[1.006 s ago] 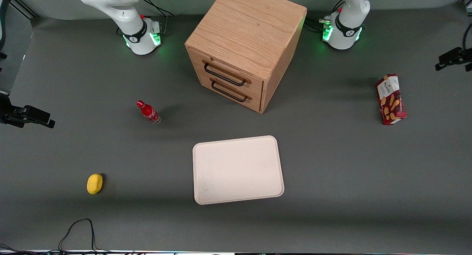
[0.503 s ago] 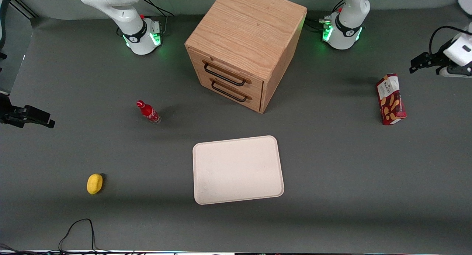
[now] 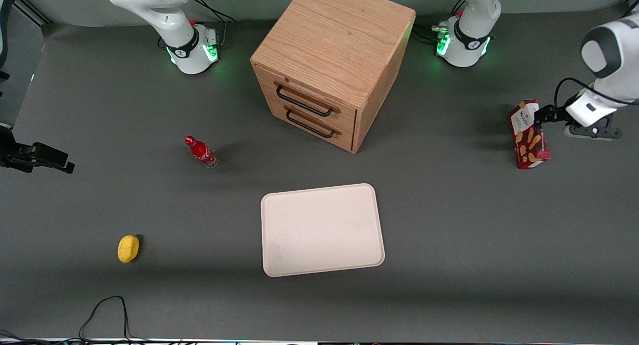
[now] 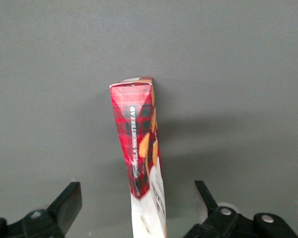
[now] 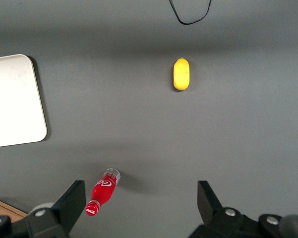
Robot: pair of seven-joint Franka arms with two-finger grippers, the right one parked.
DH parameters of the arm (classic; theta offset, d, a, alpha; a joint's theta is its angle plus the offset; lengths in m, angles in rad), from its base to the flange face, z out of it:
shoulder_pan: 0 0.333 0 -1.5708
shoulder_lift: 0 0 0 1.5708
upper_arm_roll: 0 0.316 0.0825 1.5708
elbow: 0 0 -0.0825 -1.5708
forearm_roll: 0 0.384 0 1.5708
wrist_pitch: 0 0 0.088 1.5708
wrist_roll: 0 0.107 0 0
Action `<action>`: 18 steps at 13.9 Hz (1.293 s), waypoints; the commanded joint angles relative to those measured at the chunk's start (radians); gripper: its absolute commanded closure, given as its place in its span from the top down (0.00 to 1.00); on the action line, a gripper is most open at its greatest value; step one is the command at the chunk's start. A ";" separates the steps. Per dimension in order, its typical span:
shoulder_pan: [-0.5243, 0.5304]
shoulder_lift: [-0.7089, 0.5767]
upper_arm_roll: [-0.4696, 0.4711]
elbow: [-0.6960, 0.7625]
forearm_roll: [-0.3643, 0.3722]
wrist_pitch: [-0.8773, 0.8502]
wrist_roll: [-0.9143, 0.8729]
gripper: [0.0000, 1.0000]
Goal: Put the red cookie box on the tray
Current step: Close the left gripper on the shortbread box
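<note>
The red cookie box (image 3: 529, 134) is a long, narrow dark-red tartan carton with a white label end and tan cookie pictures on its face. It rests on the grey desk (image 3: 449, 225) toward the working arm's end, well apart from the cream-pink tray (image 3: 322, 229), which lies nearer the front camera. The left arm reaches in from the desk's edge, its wrist bent down over the box. Its tool (image 4: 138, 206) hovers above the white-label end with fingers (image 4: 69, 201) spread wide apart, one on each side of the carton, touching nothing.
</note>
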 commanded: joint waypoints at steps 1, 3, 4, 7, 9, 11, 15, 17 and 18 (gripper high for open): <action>0.024 0.029 -0.006 -0.053 0.007 0.093 0.031 1.00; 0.019 0.067 -0.006 -0.053 0.007 0.130 0.031 1.00; 0.019 0.081 -0.006 -0.055 0.007 0.144 0.031 1.00; 0.016 0.094 -0.006 -0.055 0.007 0.145 0.031 1.00; 0.016 0.094 -0.006 -0.055 0.007 0.133 0.029 0.86; 0.016 0.095 -0.006 -0.053 0.007 0.128 0.029 0.44; 0.016 0.094 -0.006 -0.053 0.007 0.125 0.020 0.06; 0.016 0.094 -0.006 -0.052 0.007 0.113 0.017 0.06; 0.016 0.092 -0.008 -0.047 0.007 0.104 0.017 0.06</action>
